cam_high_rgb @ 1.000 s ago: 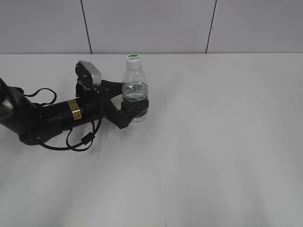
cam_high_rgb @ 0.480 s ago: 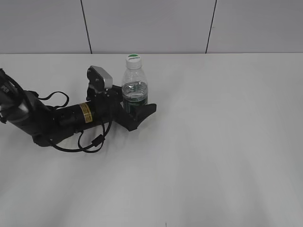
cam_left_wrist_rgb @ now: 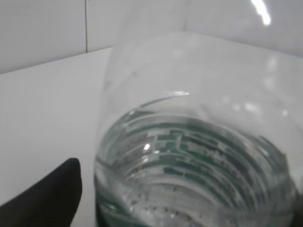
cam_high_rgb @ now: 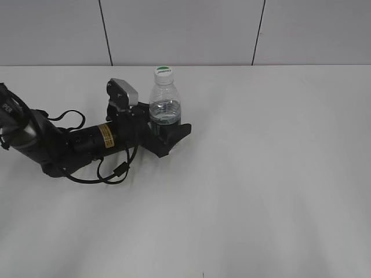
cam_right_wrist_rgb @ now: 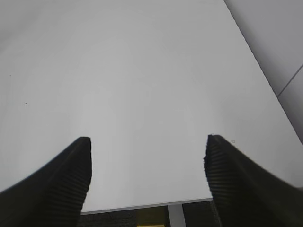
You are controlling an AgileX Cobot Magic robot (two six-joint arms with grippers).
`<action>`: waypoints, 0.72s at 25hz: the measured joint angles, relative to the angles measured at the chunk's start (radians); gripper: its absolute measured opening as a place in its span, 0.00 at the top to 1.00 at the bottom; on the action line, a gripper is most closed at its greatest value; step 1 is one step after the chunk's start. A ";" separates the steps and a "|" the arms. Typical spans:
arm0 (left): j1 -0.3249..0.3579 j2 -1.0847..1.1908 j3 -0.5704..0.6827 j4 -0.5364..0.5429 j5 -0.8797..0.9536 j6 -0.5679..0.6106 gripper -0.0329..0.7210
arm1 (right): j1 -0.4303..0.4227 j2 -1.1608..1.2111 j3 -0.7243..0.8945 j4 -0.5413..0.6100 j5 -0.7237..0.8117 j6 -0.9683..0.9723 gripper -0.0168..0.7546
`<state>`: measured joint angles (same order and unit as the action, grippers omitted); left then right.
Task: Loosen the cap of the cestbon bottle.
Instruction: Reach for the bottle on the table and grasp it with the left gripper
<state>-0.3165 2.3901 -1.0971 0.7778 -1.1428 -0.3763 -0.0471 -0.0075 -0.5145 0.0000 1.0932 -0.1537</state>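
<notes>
Both grippers are standing spread: the left gripper (cam_high_rgb: 168, 134) is straddling the lower body of the cestbon bottle (cam_high_rgb: 165, 109), upright on the white table (cam_high_rgb: 261, 174), cap (cam_high_rgb: 163, 72) on top; the right gripper (cam_right_wrist_rgb: 147, 177) is hanging empty over bare tabletop

Exterior view slanting down across table (cam_high_rgb: 261, 174), left wrist view tight against cestbon bottle (cam_left_wrist_rgb: 189, 156), right wrist view over bare tabletop

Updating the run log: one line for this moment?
left gripper: open around clear plastic bottle | white screw cap: on | right gripper: open, empty
</notes>
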 joint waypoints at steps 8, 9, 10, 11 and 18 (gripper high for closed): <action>-0.001 0.000 0.000 0.011 -0.004 0.000 0.40 | 0.000 0.000 0.000 0.000 0.000 0.000 0.24; -0.001 0.000 0.000 0.011 -0.004 0.000 0.41 | 0.000 0.000 0.000 0.000 0.000 0.000 0.24; -0.001 0.000 0.000 0.011 -0.004 0.000 0.41 | 0.000 0.000 0.000 0.000 0.000 0.000 0.24; -0.001 0.000 0.000 0.011 -0.004 0.000 0.41 | 0.000 0.000 0.000 0.000 0.000 0.000 0.24; -0.001 0.001 0.000 0.014 -0.020 0.000 0.41 | 0.000 0.000 0.000 0.000 0.000 0.000 0.24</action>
<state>-0.3176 2.3913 -1.0971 0.7923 -1.1629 -0.3763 -0.0471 -0.0075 -0.5145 0.0000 1.0932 -0.1537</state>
